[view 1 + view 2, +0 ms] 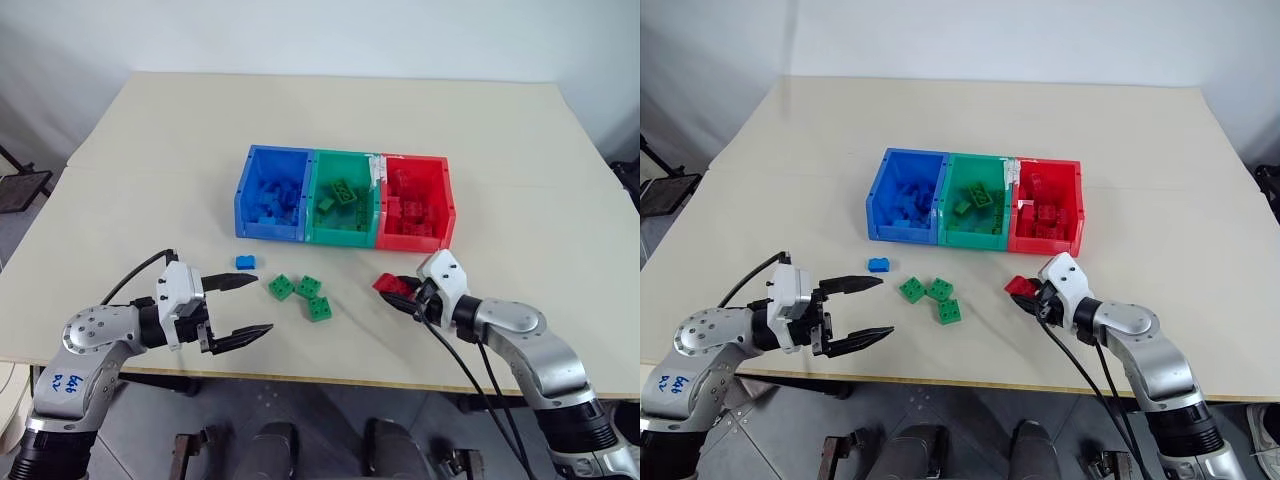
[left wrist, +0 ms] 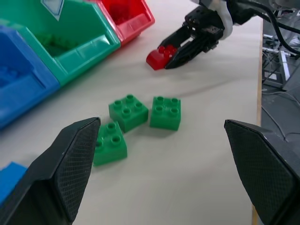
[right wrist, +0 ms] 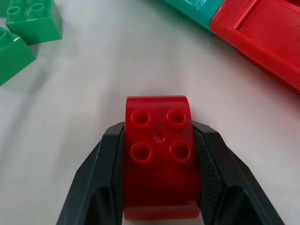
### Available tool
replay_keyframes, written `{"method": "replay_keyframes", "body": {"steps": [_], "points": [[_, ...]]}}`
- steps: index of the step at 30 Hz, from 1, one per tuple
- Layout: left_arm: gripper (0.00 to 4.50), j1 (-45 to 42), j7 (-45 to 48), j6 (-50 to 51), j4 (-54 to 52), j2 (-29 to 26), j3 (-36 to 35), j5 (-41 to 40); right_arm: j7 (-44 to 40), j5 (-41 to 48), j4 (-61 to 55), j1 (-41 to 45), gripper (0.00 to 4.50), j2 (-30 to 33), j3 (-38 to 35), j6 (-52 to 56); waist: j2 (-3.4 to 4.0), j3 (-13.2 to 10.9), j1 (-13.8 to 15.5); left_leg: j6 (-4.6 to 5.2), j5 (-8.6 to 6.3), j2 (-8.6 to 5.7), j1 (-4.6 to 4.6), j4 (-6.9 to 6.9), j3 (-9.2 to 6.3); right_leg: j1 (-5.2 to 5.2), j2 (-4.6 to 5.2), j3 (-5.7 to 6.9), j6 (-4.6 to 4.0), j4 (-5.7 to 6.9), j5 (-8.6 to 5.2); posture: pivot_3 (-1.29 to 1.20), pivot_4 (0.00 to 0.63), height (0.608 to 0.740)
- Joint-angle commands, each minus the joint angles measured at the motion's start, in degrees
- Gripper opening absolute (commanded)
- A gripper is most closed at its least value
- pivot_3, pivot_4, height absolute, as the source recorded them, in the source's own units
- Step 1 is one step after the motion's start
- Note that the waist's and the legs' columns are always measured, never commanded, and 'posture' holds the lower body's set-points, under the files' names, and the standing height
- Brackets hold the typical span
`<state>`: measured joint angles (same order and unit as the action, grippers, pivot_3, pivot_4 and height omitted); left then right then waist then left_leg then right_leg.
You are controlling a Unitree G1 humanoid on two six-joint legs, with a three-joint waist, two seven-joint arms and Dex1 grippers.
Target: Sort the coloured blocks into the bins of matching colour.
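Right pincer [image 1: 398,290]: I saw it shut tight on the red block [image 3: 161,161], low in the middle of the head view, just right of centre.
Red block: it sat between the two black fingers [image 3: 98,183], studs up, low by the surface [image 1: 150,150]. I could not tell if it still touched the surface.
Where it had to go: the red bin [image 1: 447,205] lay just above the block in the picture, a bit to the right, and near.
Which way the block pointed: its long side ran along the fingers, and its free end pointed toward the left of the picture.
Nearer arm: the right one, I thought; it already had the block.
Left pincer [image 1: 246,305]: wide open, holding nothing, at the lower left.
Other blocks: three green blocks [image 1: 308,287] lay between the pincers; a blue block [image 1: 245,262] lay just above the left pincer.
Other bins: the green bin [image 1: 322,232] was in the middle and the blue bin [image 1: 243,205] on the left of the row.
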<state>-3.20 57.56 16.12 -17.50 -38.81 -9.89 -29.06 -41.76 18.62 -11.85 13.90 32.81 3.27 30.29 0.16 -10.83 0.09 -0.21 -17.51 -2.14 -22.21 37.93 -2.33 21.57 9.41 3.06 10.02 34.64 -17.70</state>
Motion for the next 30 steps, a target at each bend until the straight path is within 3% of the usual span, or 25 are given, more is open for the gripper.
{"method": "replay_keyframes", "body": {"steps": [1, 6, 12, 17, 21, 26, 30], "points": [[4.5, 0.6, -1.9, -1.0, -1.9, 1.1, -1.9, -1.4, -1.6, 4.6, -0.9, 4.7, 1.51, -0.3, -5.5, -1.3, 0.01, 0.0, -0.2, 0.0, 0.0, 0.0, 0.0, 0.0, 0.0, 0.0, 0.0, 0.0, 0.0, 0.0, 0.0, 0.0, 0.15, 0.74], [4.5, 2.9, -5.0, -1.5, -1.6, 2.5, -5.0, -1.4, 1.4, 3.8, 7.5, 16.4, 1.51, -1.3, -8.3, -2.4, 0.01, 0.0, -0.5, -0.01, 0.0, 0.06, 0.04, 0.0, 0.05, 0.02, -0.06, -0.03, 0.0, 0.04, 0.0, 0.0, 0.15, 0.74], [4.5, 6.1, -9.0, -1.2, -0.5, 3.2, -9.7, -1.0, 3.1, -5.0, 28.4, 30.5, 1.51, -2.3, -4.3, -10.8, 0.01, 0.0, -0.3, -0.01, 0.0, 0.03, 0.02, -0.01, 0.08, 0.06, -0.05, -0.05, -0.01, 0.04, 0.0, 0.0, 0.15, 0.74], [4.5, 8.7, -9.6, -1.3, -2.5, 2.7, -11.2, -1.1, 0.8, -6.3, 36.8, 33.6, 3.06, -3.2, -4.7, -18.5, 0.01, 0.0, -0.3, 0.0, -0.01, 0.01, -0.03, -0.06, 0.06, 0.07, -0.03, -0.02, -0.03, -0.01, 0.0, 0.0, 0.15, 0.74], [4.5, 9.5, -11.1, -1.8, -2.2, 3.3, -13.4, -1.6, -5.1, -3.7, 33.4, 30.3, 4.41, -2.0, -6.3, -22.9, 0.01, 0.0, -0.4, 0.01, -0.01, 0.03, -0.02, -0.07, 0.08, 0.09, -0.03, -0.02, -0.03, -0.02, 0.0, 0.0, 0.15, 0.74], [4.5, 10.8, -9.6, -2.1, 2.7, 1.9, -16.6, -1.5, -27.0, 11.2, 15.5, 16.3, 4.46, 3.8, -8.6, -20.1, 0.01, 0.0, 0.0, 0.02, -0.06, 0.02, -0.07, -0.07, 0.06, 0.04, -0.02, 0.05, -0.03, -0.13, 0.0, 0.0, 0.15, 0.74], [4.5, 11.8, -7.8, -3.4, 7.5, -0.1, -19.6, -0.9, -30.8, 10.2, 7.0, 5.6, 4.46, 7.9, -7.9, -22.5, 0.0, 0.0, -0.2, 0.04, -0.14, 0.05, -0.06, -0.07, 0.06, -0.01, -0.04, 0.1, -0.02, -0.18, 0.0, 0.0, 0.15, 0.74]]}}
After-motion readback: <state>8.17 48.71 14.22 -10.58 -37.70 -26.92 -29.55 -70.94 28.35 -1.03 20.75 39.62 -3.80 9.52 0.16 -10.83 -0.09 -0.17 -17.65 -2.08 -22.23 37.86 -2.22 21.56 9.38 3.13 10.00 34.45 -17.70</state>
